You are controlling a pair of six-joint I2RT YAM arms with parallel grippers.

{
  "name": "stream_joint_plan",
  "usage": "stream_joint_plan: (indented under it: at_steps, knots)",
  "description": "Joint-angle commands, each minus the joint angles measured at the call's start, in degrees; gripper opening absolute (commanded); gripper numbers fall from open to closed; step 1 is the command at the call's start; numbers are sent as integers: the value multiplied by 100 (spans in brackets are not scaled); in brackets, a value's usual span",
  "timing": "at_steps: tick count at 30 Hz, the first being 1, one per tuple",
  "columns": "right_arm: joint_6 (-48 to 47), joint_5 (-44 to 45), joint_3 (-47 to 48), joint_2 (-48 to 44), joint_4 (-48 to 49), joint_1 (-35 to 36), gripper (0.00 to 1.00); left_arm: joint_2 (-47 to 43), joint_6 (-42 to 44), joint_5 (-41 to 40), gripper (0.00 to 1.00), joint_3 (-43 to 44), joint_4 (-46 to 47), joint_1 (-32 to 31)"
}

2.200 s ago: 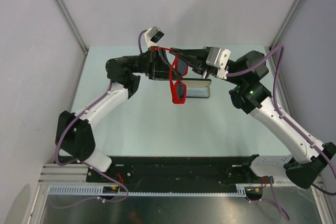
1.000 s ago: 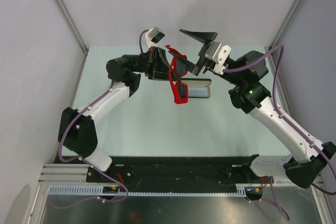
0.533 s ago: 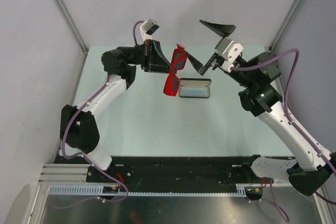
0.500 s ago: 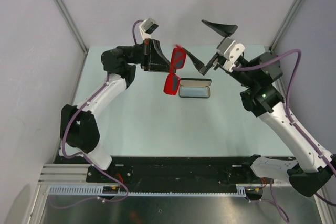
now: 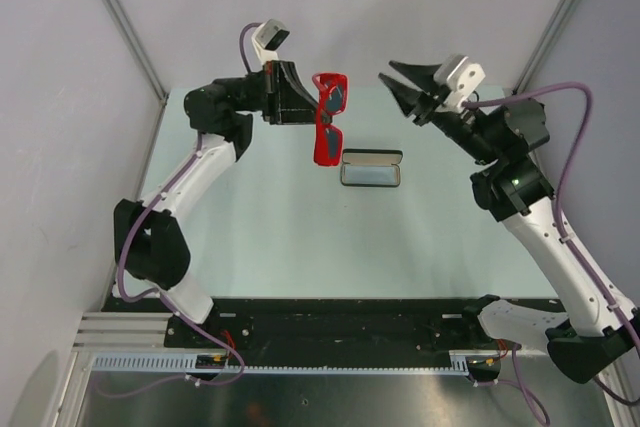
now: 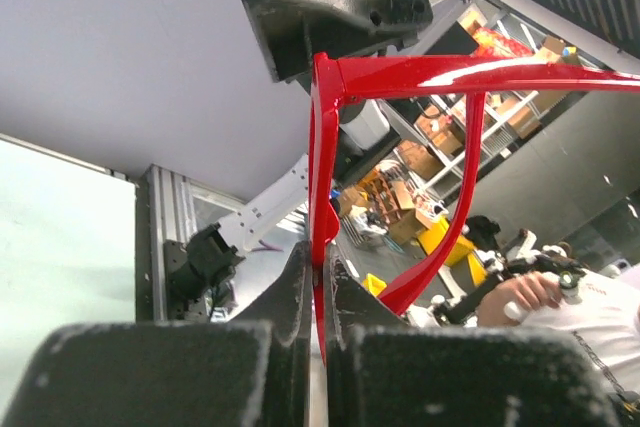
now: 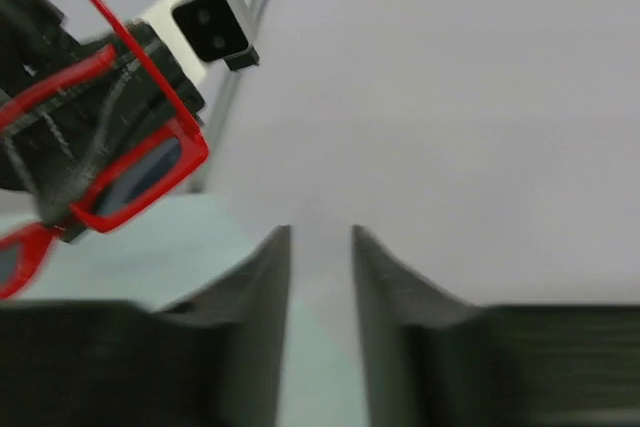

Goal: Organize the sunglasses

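The sunglasses (image 5: 327, 123), with a thin red frame and dark lenses, hang in the air above the back of the table. My left gripper (image 5: 309, 107) is shut on the bridge of their frame. In the left wrist view the bridge sits between the closed fingers, and the frame (image 6: 440, 73) spreads above. My right gripper (image 5: 401, 85) is open and empty, raised to the right of the sunglasses and apart from them. In the right wrist view the sunglasses (image 7: 135, 175) sit at the left, and the gripper (image 7: 320, 247) holds nothing.
A black oblong case (image 5: 371, 168) lies on the pale green table (image 5: 300, 237), below and right of the sunglasses. Grey walls close in the back and sides. The left wrist camera (image 7: 210, 22) shows in the right wrist view.
The left arm has lifted the sunglasses up and a little left. The right gripper has drawn back to the right, away from the sunglasses.
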Motion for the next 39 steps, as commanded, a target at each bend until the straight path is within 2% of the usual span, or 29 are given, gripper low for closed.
stream_joint_plan:
  at_steps: [1,3,5,7,8,9,10,11,13,14,15,18,28,30,39]
  knots:
    - [1648,-602,246,-257,119,-178,11,73,603,-192,0,357,-178,135]
    - [1897,-1190,598,-108,-423,-169,1,82,821,-262,1,401,-319,135]
    - [2195,-1701,861,58,-864,-47,0,38,1111,-341,0,393,-807,135]
    - [2223,-1816,898,112,-1112,67,0,-190,2067,-438,0,340,-1528,135]
    - [2258,-1808,846,121,-1165,138,0,-339,3281,-717,0,375,-2907,126]
    - [2276,-1782,810,121,-1165,173,0,-566,3997,-876,0,471,-3782,109]
    - [2319,-1720,775,112,-1165,191,0,-656,4657,-1087,0,620,-5427,91]
    - [2363,-1737,696,138,-1070,208,0,-691,5308,-1263,0,769,-5826,48]
    - [2364,-1668,678,200,-1069,244,0,-753,5341,-1317,0,753,-6014,47]
    - [2407,-1658,678,226,-1086,261,2,-771,5393,-1361,0,718,-6058,38]
    - [2477,-1632,652,296,-1069,279,8,-771,5463,-1440,1,674,-6128,38]
    - [2504,-1492,555,419,-963,296,9,-823,5569,-1536,0,472,-6243,30]
    - [2742,-1439,458,955,-708,367,6,-982,5789,-1722,0,67,-6393,-49]
    - [2707,-1351,432,1044,-734,367,0,-1026,5780,-1704,0,59,-6401,-67]
    - [2645,-999,283,1184,-603,376,0,-1087,5736,-1327,0,32,-6401,-120]
